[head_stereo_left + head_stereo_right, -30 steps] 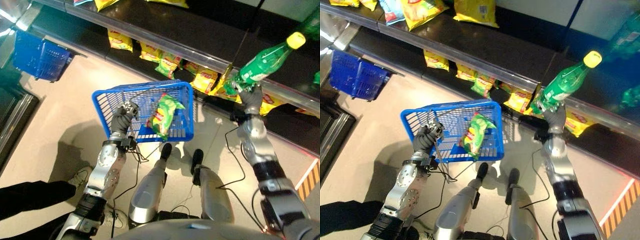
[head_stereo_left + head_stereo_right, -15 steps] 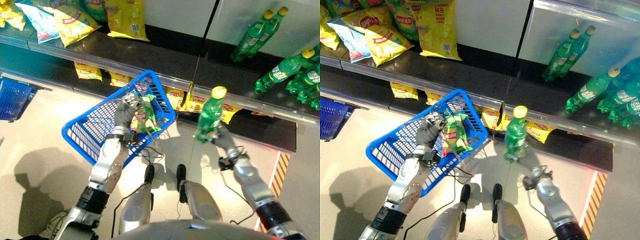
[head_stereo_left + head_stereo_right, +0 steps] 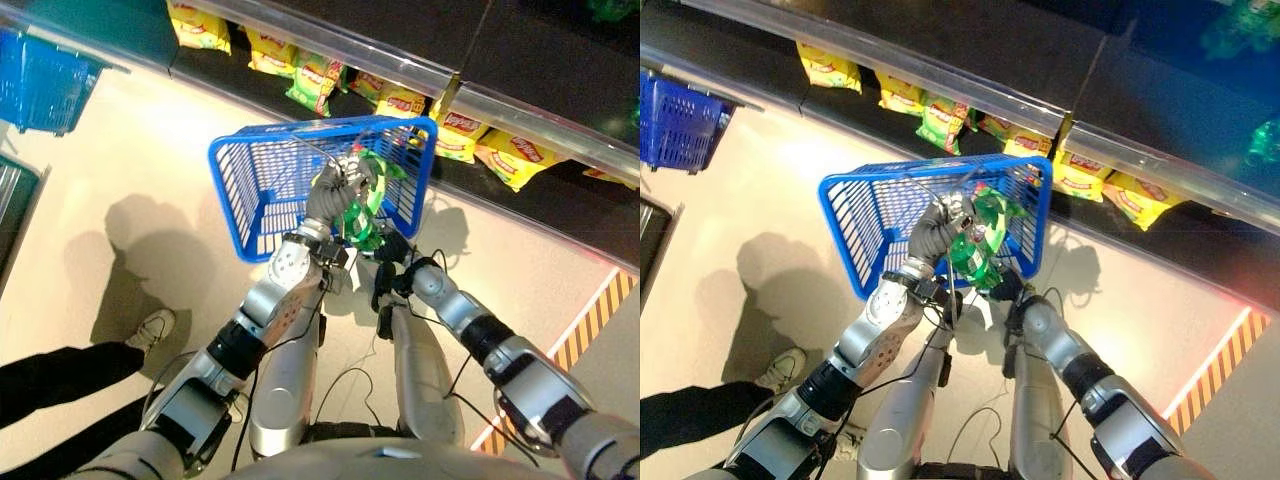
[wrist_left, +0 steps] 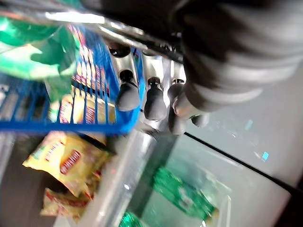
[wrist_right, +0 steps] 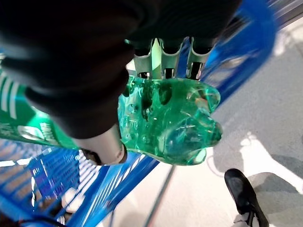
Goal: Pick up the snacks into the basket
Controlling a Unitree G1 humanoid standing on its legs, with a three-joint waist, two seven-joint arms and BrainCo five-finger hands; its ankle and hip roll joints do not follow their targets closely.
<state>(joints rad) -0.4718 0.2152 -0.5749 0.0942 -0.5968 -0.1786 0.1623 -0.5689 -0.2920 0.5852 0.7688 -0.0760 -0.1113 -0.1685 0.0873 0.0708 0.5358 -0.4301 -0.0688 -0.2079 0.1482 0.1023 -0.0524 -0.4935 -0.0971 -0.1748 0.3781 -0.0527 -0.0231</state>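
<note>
Blue basket (image 3: 240, 190) tilted; green snack bag (image 3: 378, 172) inside.

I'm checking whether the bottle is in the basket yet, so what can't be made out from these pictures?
- Green bottle: its cap end, in the eye views, is hidden behind the left hand.
- Right hand: its fingertips, in its wrist view, are hidden behind the bottle's base.
- Blue basket: the snack bag inside is mostly hidden by hand and bottle.

Pale glossy floor (image 3: 120, 170), dark shelf (image 3: 970, 45) of snack bags, perhaps a striped floor marking (image 3: 1215, 370).
</note>
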